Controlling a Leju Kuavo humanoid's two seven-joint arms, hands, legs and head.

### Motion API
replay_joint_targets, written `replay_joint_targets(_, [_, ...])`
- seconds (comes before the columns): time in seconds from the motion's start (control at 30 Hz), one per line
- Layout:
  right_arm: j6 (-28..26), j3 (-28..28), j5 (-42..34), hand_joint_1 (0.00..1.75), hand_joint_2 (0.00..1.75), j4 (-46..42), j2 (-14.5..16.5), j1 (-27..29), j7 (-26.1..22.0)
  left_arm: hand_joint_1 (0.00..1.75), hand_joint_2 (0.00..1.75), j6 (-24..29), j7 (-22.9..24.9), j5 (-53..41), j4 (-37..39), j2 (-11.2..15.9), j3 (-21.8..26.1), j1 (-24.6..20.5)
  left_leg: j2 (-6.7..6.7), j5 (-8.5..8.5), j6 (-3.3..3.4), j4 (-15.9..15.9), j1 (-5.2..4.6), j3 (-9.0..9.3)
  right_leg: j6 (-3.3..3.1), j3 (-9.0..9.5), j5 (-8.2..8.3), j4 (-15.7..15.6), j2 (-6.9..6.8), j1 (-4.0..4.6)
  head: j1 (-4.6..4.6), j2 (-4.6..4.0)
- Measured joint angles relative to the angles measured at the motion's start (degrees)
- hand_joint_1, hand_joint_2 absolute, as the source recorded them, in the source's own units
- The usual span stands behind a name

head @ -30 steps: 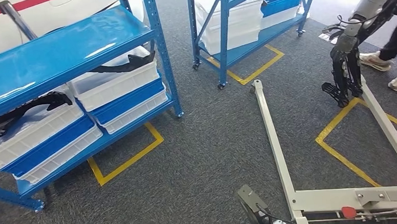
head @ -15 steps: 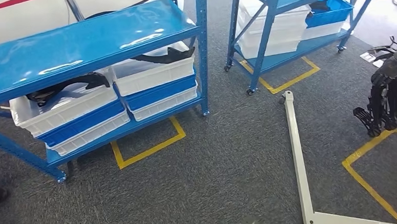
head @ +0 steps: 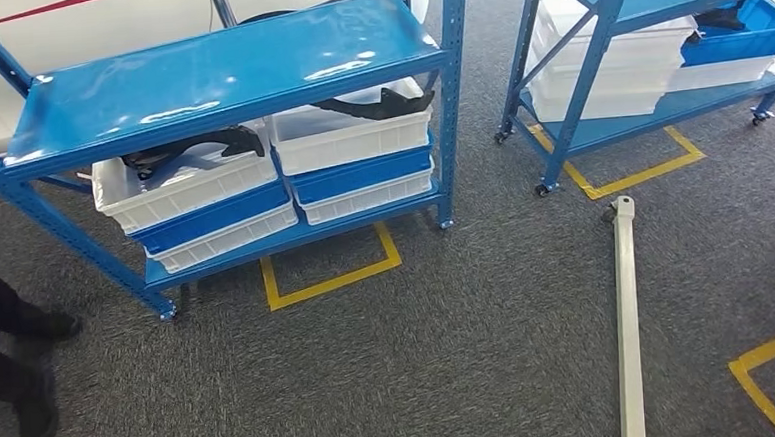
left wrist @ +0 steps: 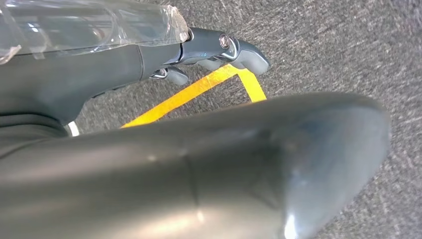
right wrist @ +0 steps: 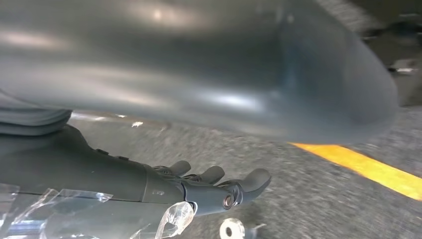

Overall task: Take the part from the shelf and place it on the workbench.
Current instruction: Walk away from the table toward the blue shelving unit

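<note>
The view had swung since a second ago, bringing the blue shelf [head: 226, 72] nearer centre. Black parts [head: 383, 104] lay atop white bins [head: 354, 140] under its top deck, open carpet [head: 420, 347] before it. Left hand [left wrist: 219, 52] and right hand [right wrist: 214, 186] hung empty, fingers loosely extended.

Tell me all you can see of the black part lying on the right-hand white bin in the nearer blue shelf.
The black part is long, slim and gently curved, like dark plastic. It lies flat across the rim of the upper white bin, under the blue shelf top, its pointed end poking past the bin's right edge. Neither hand touches it.
</note>
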Motion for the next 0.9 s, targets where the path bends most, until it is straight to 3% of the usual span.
replay_joint_targets(0.07, [0.5,0.6,0.2,0.00,0.00,0.6,0.1,0.3,1.0,0.00,0.00,0.0,0.0,0.0,0.0,0.0,-0.2,-0.1,0.77,-1.77,-0.13,6.1,0.09,-3.17,-0.15,0.06,-0.19,0.0,-1.55,0.19,-0.02,0.00])
replay_joint_targets(0.1, [0.7,0.8,0.3,0.00,0.00,0.9,0.1,0.4,1.4,0.00,0.00,0.0,0.0,0.0,0.0,0.0,-0.2,0.0,0.93,-1.02,-0.04,5.8,0.07,-3.09,-0.16,0.15,-0.29,0.0,-2.26,0.26,-0.02,-0.01])
replay_joint_targets(0.17, [0.8,1.2,0.5,0.00,0.00,1.1,0.3,0.4,1.8,0.00,0.00,0.0,0.0,0.0,0.0,0.0,-0.2,0.0,1.99,2.77,0.56,-1.3,-0.15,0.42,-0.08,0.51,-0.52,0.0,-3.54,0.43,-0.03,0.00])
replay_joint_targets(0.2, [0.8,1.3,0.5,0.00,0.00,1.2,0.3,0.4,1.9,0.00,0.00,0.0,0.0,0.0,0.0,0.0,-0.2,-0.1,3.43,4.44,1.04,-5.7,-0.50,2.67,0.05,0.75,-0.69,0.0,-4.14,0.57,-0.04,0.00])
replay_joint_targets(0.27, [0.9,1.7,0.5,0.00,0.00,1.4,0.5,0.3,2.1,0.00,0.00,0.1,0.0,0.0,0.0,0.0,-0.3,-0.3,5.38,6.09,1.72,-11.1,-1.16,5.25,0.46,1.16,-1.03,0.0,-5.29,0.84,-0.03,0.00])
replay_joint_targets(0.3, [0.8,1.9,0.5,0.00,0.00,1.5,0.5,0.3,2.1,0.00,0.00,0.1,0.0,0.0,0.0,0.0,-0.3,-0.4,5.47,6.08,1.85,-11.7,-1.39,5.41,0.73,1.32,-1.15,-0.1,-5.88,0.92,-0.01,0.00])
replay_joint_targets(0.37, [0.7,2.1,0.6,0.00,0.00,1.7,0.6,0.1,2.2,0.00,0.00,0.1,0.1,0.0,0.0,0.0,-0.5,-0.3,3.99,6.42,2.11,-12.1,-1.14,5.49,1.32,1.73,-1.45,-0.1,-6.72,0.89,0.02,0.00])
replay_joint_targets(0.43, [0.6,2.4,0.7,0.00,0.00,1.9,0.7,0.0,2.2,0.00,0.00,0.1,0.1,0.0,0.0,0.0,-0.6,-0.3,2.52,6.93,2.56,-12.7,-0.61,5.87,1.90,0.94,-3.36,2.5,-4.35,0.75,0.16,0.01])
replay_joint_targets(0.5, [0.6,2.7,0.7,0.00,0.00,2.1,0.8,0.1,2.1,0.00,0.00,0.1,0.1,0.0,0.0,0.0,-0.7,-0.3,1.05,7.14,2.84,-12.9,-0.39,6.01,2.23,-2.43,-7.22,9.9,-0.76,0.58,0.41,0.01])
replay_joint_targets(0.57, [0.5,3.0,0.8,0.00,0.00,2.2,0.8,0.4,2.0,0.00,0.00,0.0,0.1,0.0,0.0,-0.1,-0.9,-0.3,-0.54,7.12,2.92,-12.9,-0.38,6.00,2.44,-5.81,-9.44,16.4,0.33,0.51,0.53,0.01])
replay_joint_targets(0.6, [0.5,3.1,0.9,0.00,0.00,2.2,0.8,0.4,1.9,0.00,0.00,-0.1,0.1,0.0,0.0,-0.1,-1.0,-0.3,-1.42,7.10,2.89,-12.8,-0.34,6.03,2.54,-6.23,-8.87,16.8,0.45,0.45,0.54,0.01])
replay_joint_targets(0.63, [0.4,3.3,0.9,0.00,0.00,2.3,0.8,0.5,1.7,0.00,0.00,-0.1,0.1,0.0,0.0,-0.2,-1.1,-0.3,-2.29,7.06,2.81,-12.7,-0.25,6.09,2.63,-5.55,-7.18,14.8,0.60,0.33,0.54,0.01])
replay_joint_targets(0.67, [0.4,3.4,1.0,0.00,0.00,2.4,0.8,0.5,1.6,0.00,0.00,-0.1,0.1,0.0,0.0,-0.2,-1.2,-0.3,-3.17,6.94,2.62,-12.6,-0.15,6.13,2.78,-3.89,-4.77,10.9,1.21,0.10,0.54,0.01])
replay_joint_targets(0.73, [0.4,3.6,1.0,0.00,0.00,2.5,1.0,0.5,1.5,0.00,0.00,-0.1,0.1,0.0,0.0,-0.1,-1.2,-0.3,-4.63,6.54,1.98,-11.9,-0.14,5.92,2.96,-0.59,-1.57,3.3,3.96,-0.41,0.57,0.01])
replay_joint_targets(0.8, [0.4,3.8,1.0,0.00,0.00,2.5,1.1,0.4,1.4,0.00,0.00,-0.1,0.1,0.0,0.0,-0.1,-1.2,-0.3,-5.67,6.35,1.37,-11.5,-0.17,5.43,2.43,0.43,-1.08,0.8,5.23,-0.45,0.51,0.01])
replay_joint_targets(0.87, [0.5,4.0,1.0,0.00,0.00,2.5,1.3,0.1,1.5,0.00,0.00,0.0,0.1,0.0,0.0,-0.1,-1.2,-0.2,-6.42,6.38,0.94,-11.5,0.05,5.07,1.41,0.38,-0.98,0.8,3.78,-0.27,0.42,0.01])
replay_joint_targets(0.9, [0.5,4.1,1.0,0.00,0.00,2.6,1.4,0.1,1.7,0.00,0.00,0.0,0.1,0.1,0.0,0.0,-1.2,-0.1,-5.79,6.06,0.69,-11.0,0.05,4.77,1.01,0.47,-0.97,0.8,3.14,-0.26,0.37,0.01])
